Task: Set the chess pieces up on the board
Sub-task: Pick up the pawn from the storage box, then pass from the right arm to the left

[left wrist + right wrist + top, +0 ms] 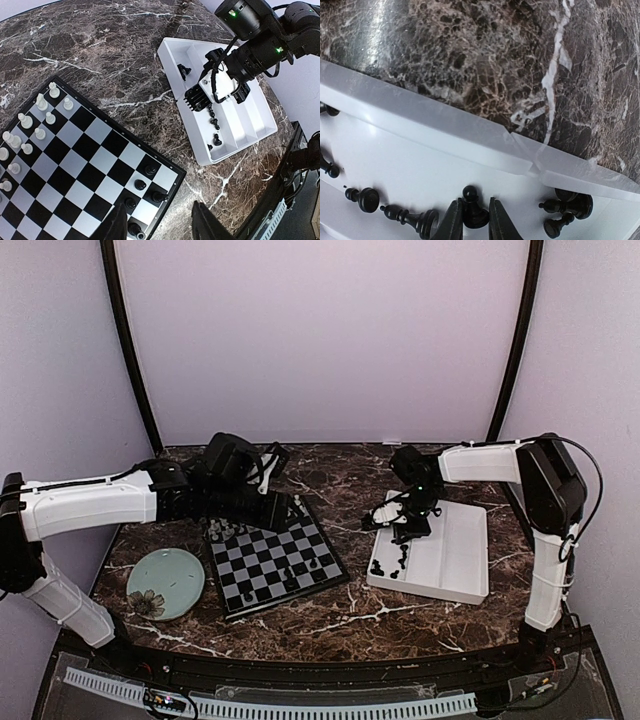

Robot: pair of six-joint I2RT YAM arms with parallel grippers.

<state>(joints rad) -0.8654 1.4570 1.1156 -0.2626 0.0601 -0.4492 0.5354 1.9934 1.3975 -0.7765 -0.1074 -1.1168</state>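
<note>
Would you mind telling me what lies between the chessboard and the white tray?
Only bare marble tabletop lies between the board and the tray. The left wrist view shows this best, and the top view agrees.

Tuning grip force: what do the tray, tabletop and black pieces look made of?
Tray: white plastic by the look, smooth semi-gloss; thin moulded walls, soft highlights.
Tabletop: polished dark-brown marble or a marble-look laminate, cannot tell which; white veining, broad glare.
Black pieces: probably moulded plastic, glossy; small bright highlights on rounded heads.
</note>
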